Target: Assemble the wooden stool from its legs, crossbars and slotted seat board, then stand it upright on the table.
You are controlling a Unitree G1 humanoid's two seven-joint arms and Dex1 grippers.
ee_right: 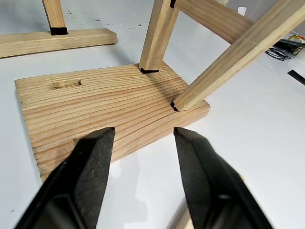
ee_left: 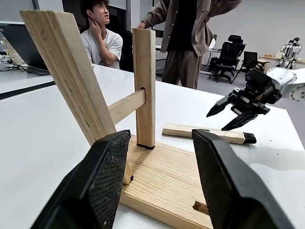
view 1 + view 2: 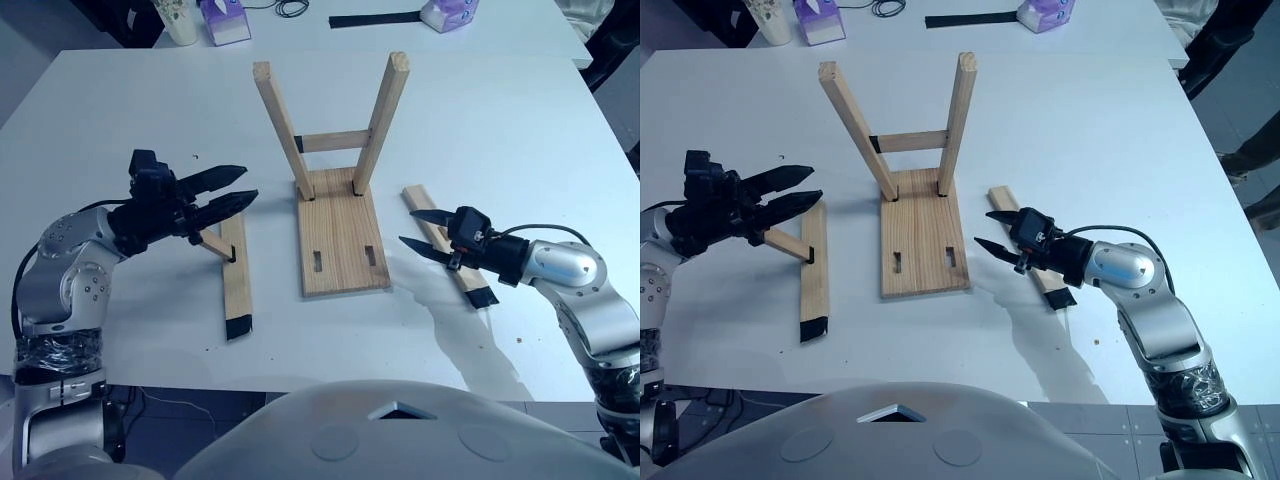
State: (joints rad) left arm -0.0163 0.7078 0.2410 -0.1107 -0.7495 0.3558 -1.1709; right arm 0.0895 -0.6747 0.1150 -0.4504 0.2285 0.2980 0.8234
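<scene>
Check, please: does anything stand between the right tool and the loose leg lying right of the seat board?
Nothing visible does. The open right tool hangs just above the loose leg, which lies flat on the table beside the seat board.

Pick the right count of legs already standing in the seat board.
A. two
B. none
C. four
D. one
A: two legs stand at the far end of the board, joined by a crossbar, while the near slots are empty.
</scene>
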